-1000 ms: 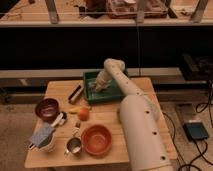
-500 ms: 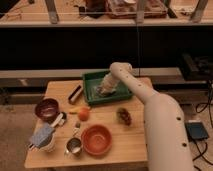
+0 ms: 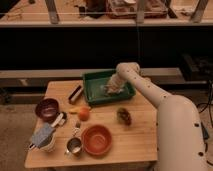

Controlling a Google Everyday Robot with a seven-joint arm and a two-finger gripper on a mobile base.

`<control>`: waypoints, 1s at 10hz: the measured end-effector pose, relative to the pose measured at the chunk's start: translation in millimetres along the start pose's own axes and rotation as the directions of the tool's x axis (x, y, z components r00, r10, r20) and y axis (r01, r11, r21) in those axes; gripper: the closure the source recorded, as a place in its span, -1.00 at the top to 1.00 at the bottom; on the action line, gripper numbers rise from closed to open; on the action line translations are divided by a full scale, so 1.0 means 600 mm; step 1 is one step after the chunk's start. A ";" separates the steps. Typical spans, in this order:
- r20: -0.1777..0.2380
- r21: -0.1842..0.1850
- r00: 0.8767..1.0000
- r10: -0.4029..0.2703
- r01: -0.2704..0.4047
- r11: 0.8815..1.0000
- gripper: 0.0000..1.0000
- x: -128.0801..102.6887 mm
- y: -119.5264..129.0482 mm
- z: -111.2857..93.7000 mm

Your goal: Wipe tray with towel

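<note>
In the camera view, the wooden table (image 3: 135, 137) carried the tray (image 3: 94, 86) at its far edge, slightly right of centre. The white arm (image 3: 150, 95) reached in from the right and bent down into it. The towel (image 3: 109, 91) lay inside the tray on the right half of its floor, bunched as a pale patch at the arm's tip.

The step in hand looked like the wipe itself. To do it well, the cloth would probably need steady downward pressure and long strokes towards the bare left half of the floor. Each stroke should stop short of the raised walls, so that the tray is not pushed off the far edge. A light plastic tray might also slide under a hard drag.

The gripper (image 3: 114, 86) sat low over the tray's right side, its fingers clenched. Judging by the pale cloth gathered right at its tip, it was grasping the towel and pressing it to the tray floor. How much cloth lay between the fingers could not be made out.

A dark bar-shaped object (image 3: 75, 93) lay just left of the tray. An orange fruit (image 3: 83, 114) and a brownish lump (image 3: 124, 116) sat nearer, and the orange bowl (image 3: 96, 139) nearer again, all apart from the tray.
</note>
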 end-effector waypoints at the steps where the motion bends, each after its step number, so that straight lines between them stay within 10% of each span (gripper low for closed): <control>1: -0.001 0.032 0.999 0.036 -0.036 0.999 -1.00 0.035 -0.005 -0.006; 6: 0.040 0.159 0.989 0.146 -0.150 0.976 -1.00 0.107 -0.087 -0.006; 10: 0.125 0.185 0.978 0.167 -0.189 0.964 -1.00 0.079 -0.149 0.045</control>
